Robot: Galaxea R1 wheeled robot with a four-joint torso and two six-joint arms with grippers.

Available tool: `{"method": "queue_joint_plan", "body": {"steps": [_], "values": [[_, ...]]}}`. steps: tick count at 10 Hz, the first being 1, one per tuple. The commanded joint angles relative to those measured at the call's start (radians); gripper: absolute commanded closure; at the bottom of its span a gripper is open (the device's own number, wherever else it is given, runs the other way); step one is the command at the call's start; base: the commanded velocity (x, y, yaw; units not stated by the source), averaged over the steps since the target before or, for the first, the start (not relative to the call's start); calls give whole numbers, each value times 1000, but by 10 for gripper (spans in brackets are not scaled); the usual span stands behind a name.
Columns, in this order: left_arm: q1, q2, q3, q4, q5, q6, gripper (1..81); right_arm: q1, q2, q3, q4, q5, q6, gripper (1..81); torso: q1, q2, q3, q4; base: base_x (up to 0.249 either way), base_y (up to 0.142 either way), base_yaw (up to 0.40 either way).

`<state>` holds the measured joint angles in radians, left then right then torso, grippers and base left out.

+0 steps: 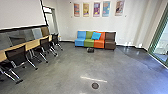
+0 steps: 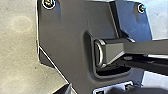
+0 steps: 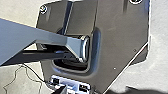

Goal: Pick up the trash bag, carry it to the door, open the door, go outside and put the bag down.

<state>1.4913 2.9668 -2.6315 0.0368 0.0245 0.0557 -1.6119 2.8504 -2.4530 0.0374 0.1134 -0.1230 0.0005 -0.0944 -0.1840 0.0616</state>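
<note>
In the head view a small dark object (image 1: pixel 90 50) lies on the floor in front of the coloured seats; I cannot tell whether it is the trash bag. A tall green-framed glass panel (image 1: pixel 160 37) stands at the right, and whether it is the door is unclear. At the lower edge of the left wrist view, a dark pointed part of my left gripper (image 2: pixel 65 89) shows over the floor. The right wrist view has a dark part of my right gripper (image 3: pixel 61 89) low in it. What either gripper holds cannot be made out.
Black chairs (image 1: pixel 18 53) on metal legs line a long wooden table (image 1: pixel 15 47) at the left. A row of blue, green, orange and brown seats (image 1: pixel 110 41) stands against the back wall. A round floor cover (image 1: pixel 95 85) lies ahead. A doorway (image 1: pixel 50 17) is at back left.
</note>
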Motion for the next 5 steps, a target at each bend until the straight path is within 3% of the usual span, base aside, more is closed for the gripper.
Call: {"method": "queue_joint_plan", "body": {"steps": [1,5], "values": [[-41,-1,5,0,52,6,10,25,-14,5,-8,-54,-7,10,0,0,0,0,133,0,0],[-41,2,5,5,54,6,10,25,-14,5,-18,-55,-15,10,0,0,0,0,133,0,0]]}}
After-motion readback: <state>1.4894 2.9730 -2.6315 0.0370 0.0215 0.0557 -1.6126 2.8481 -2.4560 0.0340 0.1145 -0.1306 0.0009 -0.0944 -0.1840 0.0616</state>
